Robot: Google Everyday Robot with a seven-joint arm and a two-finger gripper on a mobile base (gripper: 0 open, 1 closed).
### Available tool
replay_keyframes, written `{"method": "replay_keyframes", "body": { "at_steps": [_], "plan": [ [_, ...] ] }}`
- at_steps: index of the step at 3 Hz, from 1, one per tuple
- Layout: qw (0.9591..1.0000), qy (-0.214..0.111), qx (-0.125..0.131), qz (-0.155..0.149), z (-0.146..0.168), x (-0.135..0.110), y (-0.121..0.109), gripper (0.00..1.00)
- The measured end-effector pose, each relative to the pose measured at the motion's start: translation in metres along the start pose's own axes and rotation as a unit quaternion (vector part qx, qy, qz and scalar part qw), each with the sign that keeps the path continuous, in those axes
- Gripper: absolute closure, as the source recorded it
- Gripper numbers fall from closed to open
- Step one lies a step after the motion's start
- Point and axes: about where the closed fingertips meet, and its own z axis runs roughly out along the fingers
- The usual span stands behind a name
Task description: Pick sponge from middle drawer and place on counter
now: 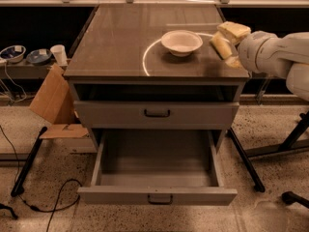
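Observation:
The pale-yellow sponge [234,31] is being let go by my gripper [225,43], just above the right edge of the counter [120,37]. The gripper is wide open, and its pale fingers [221,46] reach in from the right, beside the white bowl [181,41]. I cannot tell whether the sponge touches the counter. The middle drawer [157,196], the lowest one, is pulled fully out, and its grey inside holds nothing. My white arm [275,52] comes in from the right edge of the camera view.
The upper drawer [157,114] is closed. Brown cardboard pieces [53,100] lean against the cabinet's left side. A dark side table on the left holds bowls [13,53] and a cup [59,54]. Black stand legs [246,161] and cables [48,204] lie on the floor.

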Motion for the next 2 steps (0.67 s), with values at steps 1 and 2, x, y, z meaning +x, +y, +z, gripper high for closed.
{"method": "replay_keyframes", "body": {
  "at_steps": [1,2],
  "plan": [
    [0.9999,0.005,-0.008,0.004,0.0011,0.0033,0.0047,0.0],
    [0.9999,0.005,-0.008,0.004,0.0011,0.0033,0.0047,0.0]
  ]
}}
